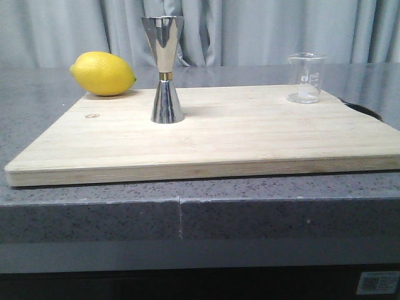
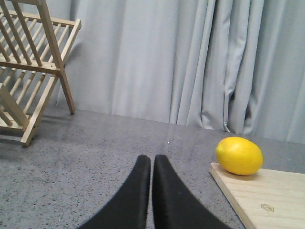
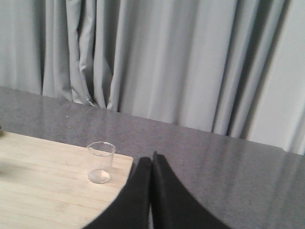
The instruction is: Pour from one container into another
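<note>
A: Board count first — one wooden cutting board on a grey speckled counter. What stands on it?

B: Three things. One steel jigger, hourglass shaped with a thin gold band at the waist, upright toward the board's left-centre. One clear glass beaker with faint white markings, upright near the far right corner. One yellow lemon at the far left corner.

A: Spacing?

B: Jigger and beaker well apart; lemon nearer the jigger, not touching it. Beaker shorter than the jigger. Contents of either — cannot tell.

A: Grippers?

B: Two, neither seen in the front view. Left gripper: black fingers pressed together, nothing between them, over bare counter, beside the board's edge. Its wrist view also shows the lemon and one wooden slatted rack farther back.

A: And the right?

B: Right gripper: fingers likewise together, empty, near the board's corner, the beaker just off to one side, untouched.

A: Background?

B: One grey curtain, pleated, behind the counter in all three views.
</note>
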### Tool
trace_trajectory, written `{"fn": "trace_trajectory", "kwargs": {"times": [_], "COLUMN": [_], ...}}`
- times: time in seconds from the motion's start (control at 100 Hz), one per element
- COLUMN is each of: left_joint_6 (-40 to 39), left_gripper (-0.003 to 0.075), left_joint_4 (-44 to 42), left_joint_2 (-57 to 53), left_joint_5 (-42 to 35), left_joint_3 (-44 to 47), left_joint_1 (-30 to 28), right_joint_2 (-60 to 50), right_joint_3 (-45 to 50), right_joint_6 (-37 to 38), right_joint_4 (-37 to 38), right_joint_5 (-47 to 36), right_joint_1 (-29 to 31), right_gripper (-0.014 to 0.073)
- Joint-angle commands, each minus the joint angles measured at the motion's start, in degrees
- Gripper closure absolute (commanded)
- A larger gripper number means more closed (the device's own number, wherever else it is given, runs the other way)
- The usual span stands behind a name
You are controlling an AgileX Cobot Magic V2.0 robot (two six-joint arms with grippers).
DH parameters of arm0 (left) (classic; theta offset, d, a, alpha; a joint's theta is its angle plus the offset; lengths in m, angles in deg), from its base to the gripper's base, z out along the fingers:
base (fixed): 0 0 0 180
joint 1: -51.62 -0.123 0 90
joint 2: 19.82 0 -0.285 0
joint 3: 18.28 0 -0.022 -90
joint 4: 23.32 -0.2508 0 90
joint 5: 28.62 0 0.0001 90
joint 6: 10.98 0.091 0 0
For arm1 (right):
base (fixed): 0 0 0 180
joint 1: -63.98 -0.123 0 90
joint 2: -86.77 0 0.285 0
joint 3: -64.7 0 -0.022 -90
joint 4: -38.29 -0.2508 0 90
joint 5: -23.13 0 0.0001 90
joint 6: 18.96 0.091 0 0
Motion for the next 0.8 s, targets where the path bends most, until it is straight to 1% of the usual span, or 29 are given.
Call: {"fn": "trace_trajectory", "kwargs": {"times": [0.0, 0.12, 0.25, 0.36, 0.62, 0.66, 0.79], "left_joint_6": [-0.2, -0.2, -0.2, -0.2, -0.2, -0.2, -0.2], "left_gripper": [0.0739, 0.0739, 0.0739, 0.0739, 0.0739, 0.0739, 0.0739], "left_joint_4": [0.0, 0.0, 0.0, 0.0, 0.0, 0.0, 0.0], "left_joint_2": [-1.3, -1.3, -1.3, -1.3, -1.3, -1.3, -1.3], "left_joint_5": [-4.7, -4.7, -4.7, -4.7, -4.7, -4.7, -4.7], "left_joint_3": [1.7, 1.7, 1.7, 1.7, 1.7, 1.7, 1.7], "left_joint_1": [0.5, 0.5, 0.5, 0.5, 0.5, 0.5, 0.5], "right_joint_2": [-1.0, -4.7, -7.1, -7.1, -7.1, -7.1, -7.1], "right_joint_3": [3.6, 10.9, 17.4, 21.2, 28.1, 27.9, 27.9], "right_joint_6": [-2.3, -2.3, -2.3, -2.2, -2.1, -2.1, -2.1], "right_joint_4": [-2.3, -4.8, -9.4, -10.4, -10.9, -11.1, -11.1], "right_joint_5": [-10.4, -15.6, -18.8, -21.4, -26.6, -25.0, -25.0], "right_joint_1": [0.1, 1.3, 6.5, 9.4, 9.4, 9.4, 9.6], "right_gripper": [0.0652, 0.0652, 0.0652, 0.0652, 0.0652, 0.0652, 0.0652]}}
